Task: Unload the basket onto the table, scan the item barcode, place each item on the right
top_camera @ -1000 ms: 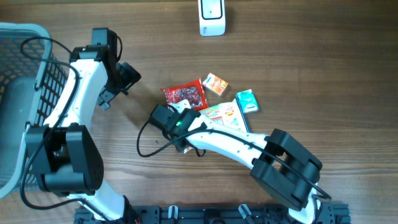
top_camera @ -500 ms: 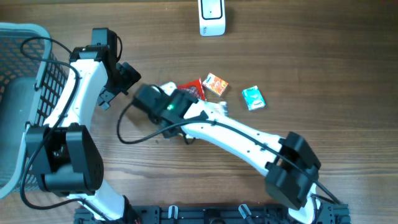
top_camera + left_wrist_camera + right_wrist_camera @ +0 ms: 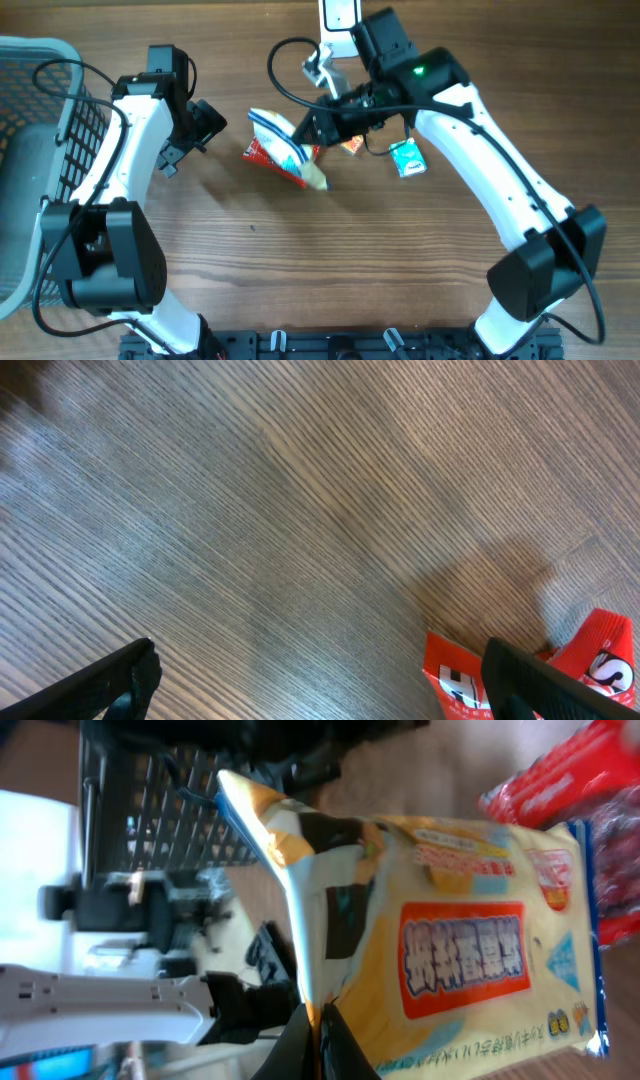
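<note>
And there was the right gripper [image 3: 313, 131], clamped tight on the yellow packet [image 3: 287, 150]! The right wrist view showed it plainly: the two dark fingers [image 3: 335, 1050] pinched together on the packet's [image 3: 450, 940] edge at the bottom of frame, and the rest of the pack fanned away from them, its red label facing the camera. From overhead the pack hung out to the left of those fingers, overlapping the red packet [image 3: 258, 153] on the table [image 3: 300, 260], just below and left of the scanner [image 3: 335, 12] at the top edge.

Over on the other side, the left gripper [image 3: 207, 124] stood with its fingers [image 3: 545, 682] spread wide, nothing between them, only bare wood, with the red packet [image 3: 455, 682] peeking in beside one fingertip.

The count: four packets in all, one yellow, one red, one orange packet [image 3: 350, 146] half tucked under the right arm, one teal packet [image 3: 407, 158] just to its right. One scanner. One basket [image 3: 40, 150], far left
</note>
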